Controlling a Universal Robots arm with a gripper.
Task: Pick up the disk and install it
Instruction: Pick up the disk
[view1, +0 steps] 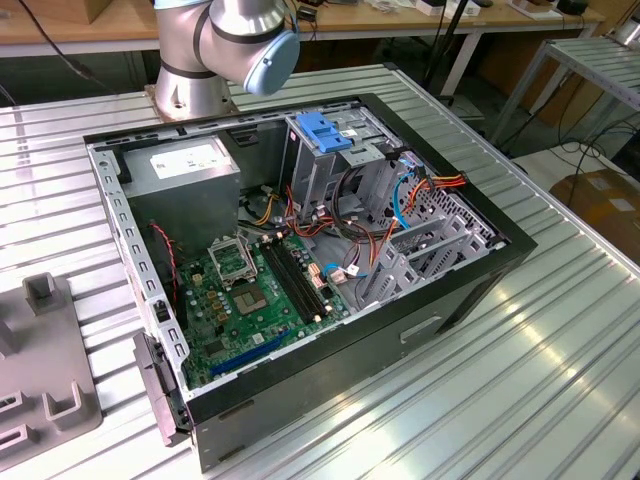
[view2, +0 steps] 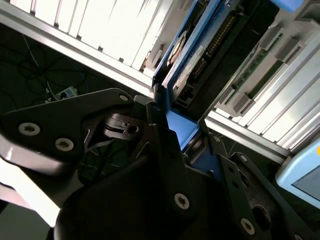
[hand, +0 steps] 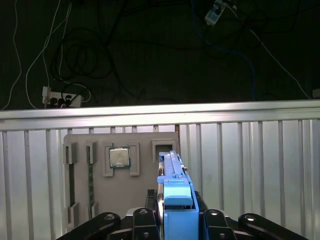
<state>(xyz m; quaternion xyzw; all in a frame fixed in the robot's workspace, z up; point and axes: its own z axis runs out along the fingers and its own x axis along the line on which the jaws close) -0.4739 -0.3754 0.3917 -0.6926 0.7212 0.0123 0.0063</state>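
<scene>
At the grey parts tray (hand: 120, 195): gripper (hand: 176, 222) clamped on the disk (hand: 172, 172).
In the first wrist view the disk stands edge-on between the fingers (hand: 145, 220), blue rail uppermost, near a processor chip (hand: 119, 157) seated in the tray.

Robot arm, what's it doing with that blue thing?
The gripper is shut on the disk, the flat drive with blue rails, and holds it edge-on. In the first wrist view, a grey tray with a chip lies beyond it. The open computer case sits on the metal table, and the disk is not in it yet.
</scene>
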